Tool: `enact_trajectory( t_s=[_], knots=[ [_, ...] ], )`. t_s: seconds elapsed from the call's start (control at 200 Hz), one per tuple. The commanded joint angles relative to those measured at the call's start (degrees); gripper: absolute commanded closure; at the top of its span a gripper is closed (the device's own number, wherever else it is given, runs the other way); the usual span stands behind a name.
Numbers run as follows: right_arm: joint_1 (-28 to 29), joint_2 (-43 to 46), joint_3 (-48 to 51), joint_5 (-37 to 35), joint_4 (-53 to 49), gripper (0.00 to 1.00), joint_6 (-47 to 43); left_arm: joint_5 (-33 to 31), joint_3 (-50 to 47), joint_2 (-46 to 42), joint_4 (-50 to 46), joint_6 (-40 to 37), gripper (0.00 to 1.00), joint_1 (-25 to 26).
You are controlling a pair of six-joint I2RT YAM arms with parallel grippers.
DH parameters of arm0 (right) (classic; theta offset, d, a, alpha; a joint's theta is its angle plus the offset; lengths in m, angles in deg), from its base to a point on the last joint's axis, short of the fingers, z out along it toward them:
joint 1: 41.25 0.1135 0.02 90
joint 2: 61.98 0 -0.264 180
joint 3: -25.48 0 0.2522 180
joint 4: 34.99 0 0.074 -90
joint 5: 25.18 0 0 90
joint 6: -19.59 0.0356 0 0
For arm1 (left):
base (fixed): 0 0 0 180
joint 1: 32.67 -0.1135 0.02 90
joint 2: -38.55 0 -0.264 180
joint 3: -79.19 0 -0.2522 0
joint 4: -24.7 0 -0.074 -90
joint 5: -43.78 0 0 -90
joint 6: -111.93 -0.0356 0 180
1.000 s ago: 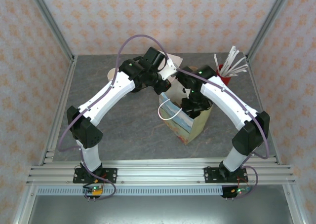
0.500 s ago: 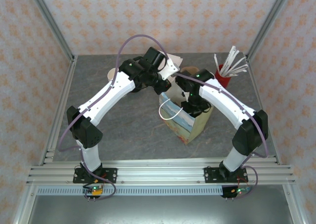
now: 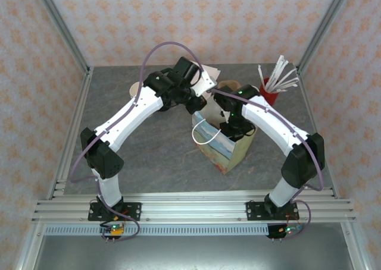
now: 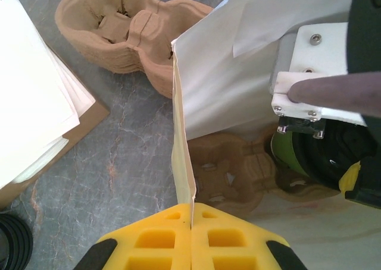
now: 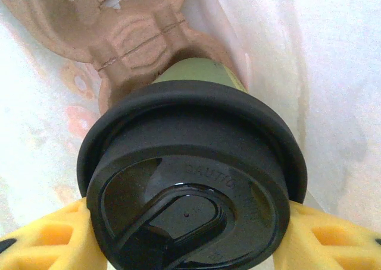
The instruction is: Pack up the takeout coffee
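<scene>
Sitting deep inside the paper bag (image 4: 226,85), the takeout coffee (image 5: 190,163) is pinched by the right end effector (image 5: 190,243) at the cardboard carrier (image 5: 137,38). The left end effector (image 4: 191,237), pressed together on the bag's rim, holds it open; only release and withdrawal look left.

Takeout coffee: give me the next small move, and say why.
Probably ease the right gripper down a little to seat the takeout coffee in the pulp cup carrier inside the paper bag. The fingers flank its black lid, the carrier lies just below, and the left gripper pinches the bag's edge open.
</scene>
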Motion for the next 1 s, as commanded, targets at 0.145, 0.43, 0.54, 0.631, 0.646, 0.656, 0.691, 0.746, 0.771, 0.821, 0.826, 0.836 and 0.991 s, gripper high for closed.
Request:
enact_trajectory(
  t_s=[0.145, 0.43, 0.54, 0.631, 0.646, 0.656, 0.691, 0.746, 0.771, 0.821, 0.826, 0.836, 0.991],
  knots=[
    [-0.25, 0.80, 1.90, -0.60, 1.02, 0.55, -0.95, 0.31, -0.97, -1.26, -0.49, -0.35, 0.92, 0.68],
    [-0.21, 0.96, 1.77, -2.48, 0.93, 0.56, -0.69, 0.27, -1.14, -1.36, -0.49, -0.31, 0.92, 0.75],
    [0.13, 1.39, 0.70, -3.41, 0.58, 0.56, -0.45, 0.18, -0.99, -1.19, -0.60, -0.27, 0.92, 0.77],
    [0.47, 1.49, 0.14, -4.04, 0.31, 0.56, -0.29, 0.18, -0.79, -0.97, -0.74, -0.18, 0.92, 0.75],
    [0.49, 1.46, 0.08, -4.14, 0.30, 0.56, -0.33, 0.18, -0.80, -1.01, -0.71, -0.17, 0.92, 0.75],
    [0.54, 1.46, 0.04, -4.23, 0.26, 0.56, -0.29, 0.18, -0.76, -0.95, -0.71, -0.17, 0.92, 0.75],
    [0.74, 1.55, -0.11, -4.41, 0.18, 0.56, -0.17, 0.17, -0.79, -0.88, -0.71, -0.12, 0.92, 0.76],
    [0.93, 1.66, -0.15, -4.65, 0.23, 0.56, -0.09, 0.13, -0.79, -0.79, -0.78, -0.04, 0.92, 0.75],
    [1.02, 1.67, -0.29, -4.76, 0.22, 0.56, -0.11, 0.17, -0.85, -0.79, -0.81, 0.00, 0.92, 0.76],
    [1.12, 1.73, -0.31, -4.96, 0.19, 0.56, -0.16, 0.11, -0.88, -0.75, -0.85, 0.08, 0.92, 0.75],
    [1.11, 1.74, -0.31, -4.96, 0.20, 0.56, -0.11, 0.14, -0.88, -0.75, -0.88, 0.04, 0.92, 0.80],
    [1.20, 1.73, -0.32, -4.96, 0.15, 0.56, -0.08, 0.13, -0.89, -0.75, -0.87, 0.08, 0.92, 0.76],
    [1.38, 1.67, -0.41, -5.37, 0.00, 0.56, -0.08, 0.18, -0.98, -0.81, -0.77, 0.04, 0.92, 0.75]
  ],
)
